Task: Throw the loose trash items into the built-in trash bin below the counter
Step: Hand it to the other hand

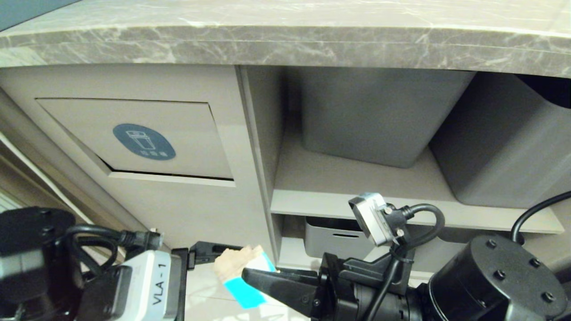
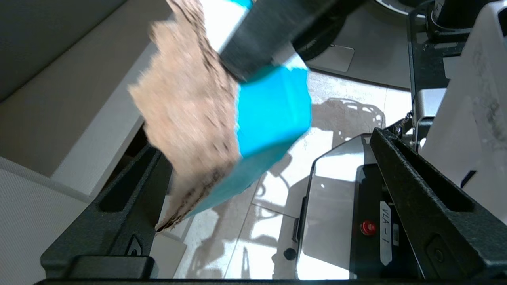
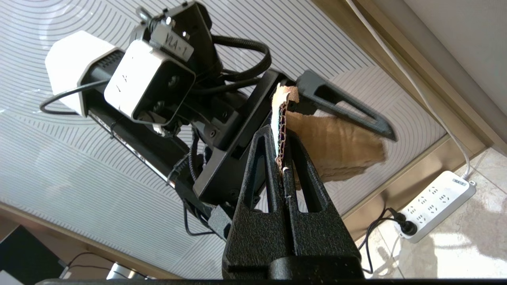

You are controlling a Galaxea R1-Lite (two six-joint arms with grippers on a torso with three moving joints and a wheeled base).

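head view: the bench (image 1: pixel 285 40), a grey marble slab, ran across the top, and below it at left sat the built-in trash bin (image 1: pixel 147 142), its flap marked by a blue oval sticker and showing a dark gap along the lower edge. grey tubs (image 1: pixel 379 116) filled the open shelves to the right. low in the frame, the right tool (image 1: pixel 250 275) pinched a torn cardboard scrap (image 1: pixel 238 267), brown with a bright blue face, while the left tool (image 1: pixel 209 254) reached in from the left, one finger just behind the scrap. the scrap hung well below the flap.

left wrist view: the left tool's fingers (image 2: pixel 130 186) stood spread wide, the scrap (image 2: pixel 190 114) between them but seemingly gripped by neither; the right tool's black tip (image 2: pixel 261 43) clamped its upper part.

right wrist view: the right tool's fingers (image 3: pixel 287 174) were pressed together on the scrap's corrugated edge (image 3: pixel 332 146), with the left tool's finger (image 3: pixel 344 107) lying alongside its face. a power strip (image 3: pixel 435 206) lay on the floor.

the risk, by the look of it: a handover appeared under way, and a release before the spread tool closed would drop the scrap to the floor; a shallow bite on the ragged edge could let it slip or tear.
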